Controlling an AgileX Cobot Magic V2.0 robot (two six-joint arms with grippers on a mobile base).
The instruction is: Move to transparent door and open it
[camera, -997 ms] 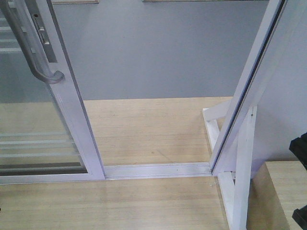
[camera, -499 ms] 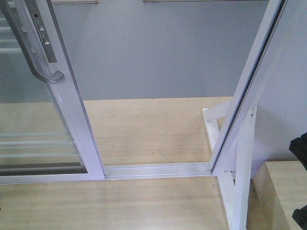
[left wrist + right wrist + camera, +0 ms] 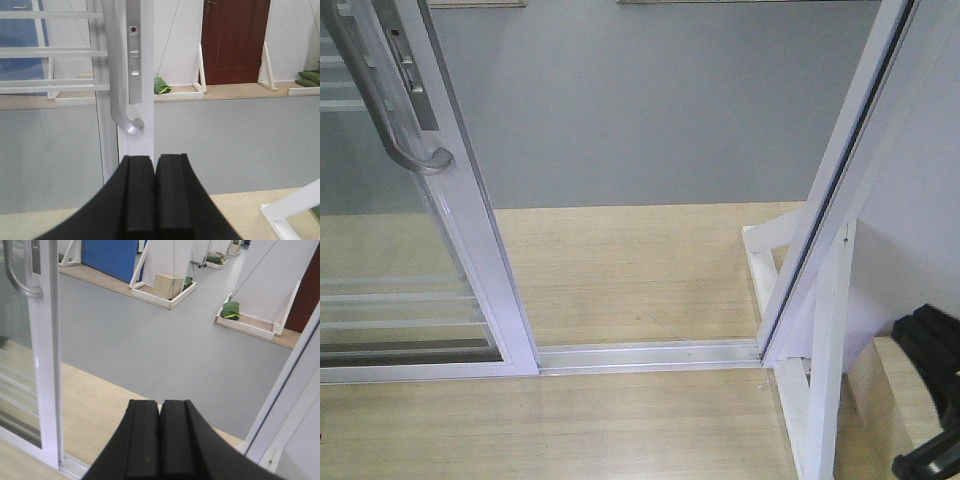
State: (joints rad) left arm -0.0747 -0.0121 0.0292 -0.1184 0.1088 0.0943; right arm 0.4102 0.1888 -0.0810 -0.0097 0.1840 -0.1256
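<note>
Jaws pressed together on left gripper (image 3: 155, 185) and right gripper (image 3: 160, 435), holding nothing. Transparent door (image 3: 395, 300) at frame left, slid aside. Likely heavy, rigid, fragile glass; grip the curved pull handle (image 3: 390, 120).

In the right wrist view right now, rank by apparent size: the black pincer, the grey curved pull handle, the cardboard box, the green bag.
1. Black right pincer, though nearness inflates it.
2. Grey curved pull handle.
3. Tan cardboard box.
4. Green bag, clearly smaller than the box; both are distant.
</note>
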